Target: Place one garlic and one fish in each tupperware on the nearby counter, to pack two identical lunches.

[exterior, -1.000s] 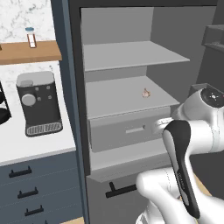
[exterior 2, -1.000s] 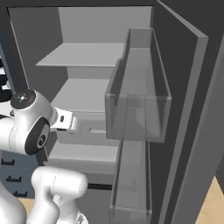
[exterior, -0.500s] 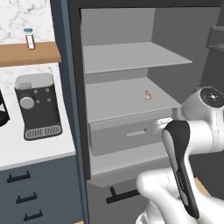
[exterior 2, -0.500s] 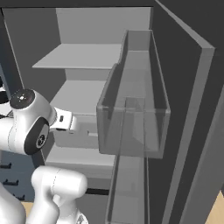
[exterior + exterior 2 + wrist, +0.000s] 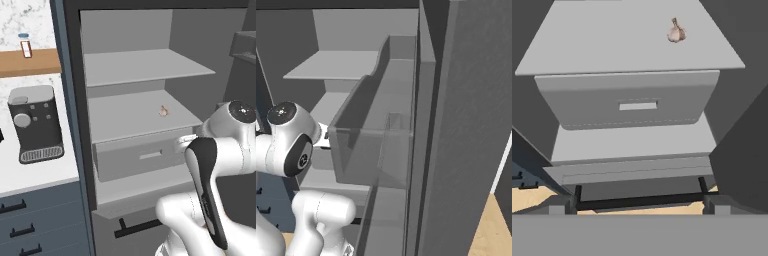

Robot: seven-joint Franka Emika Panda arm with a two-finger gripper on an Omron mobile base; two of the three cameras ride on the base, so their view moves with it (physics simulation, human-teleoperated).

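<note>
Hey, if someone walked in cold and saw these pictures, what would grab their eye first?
Probably the open fridge, its grey shelves bare except for one small garlic on the middle shelf, above a closed drawer. Next, the white arm rising before it, and the coffee machine on the counter to the left.

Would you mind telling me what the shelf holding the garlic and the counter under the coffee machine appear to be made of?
The shelf looks like matte grey plastic or painted metal: flat, uniform, no grain. The counter appears plain white here, smooth, possibly stone or laminate. The garlic shows papery pinkish skin.
</note>
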